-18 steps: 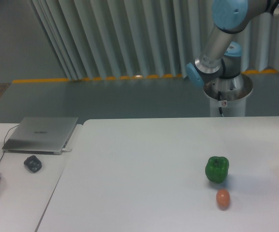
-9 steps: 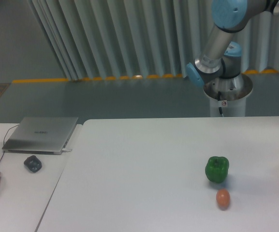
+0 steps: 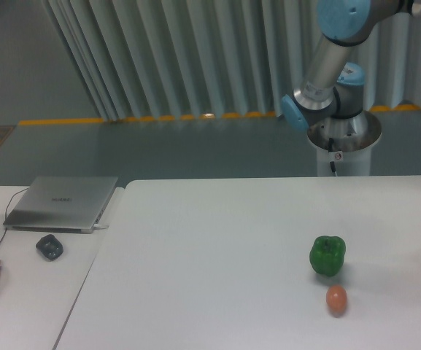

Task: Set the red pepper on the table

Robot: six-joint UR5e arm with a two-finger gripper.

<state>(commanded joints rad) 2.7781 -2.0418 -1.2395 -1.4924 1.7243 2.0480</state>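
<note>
— Can you see the claw or the red pepper?
— No. Both are out of frame; the arm [image 3: 327,65] is cut off at the top right, so you can't judge the claw.
— And the table [image 3: 217,240]?
— It holds the green pepper [image 3: 327,254] and, near it, the orange egg-shaped thing [image 3: 335,300], both unmoved. The arm has risen a little.

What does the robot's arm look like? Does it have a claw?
The robot arm is made of silver-grey metal tubes with round light-blue caps on its joints. It stands on a shiny silver base that carries a small red-and-white sticker and a thin dark cable. The arm runs out of the picture, so its claw cannot be seen.
</note>
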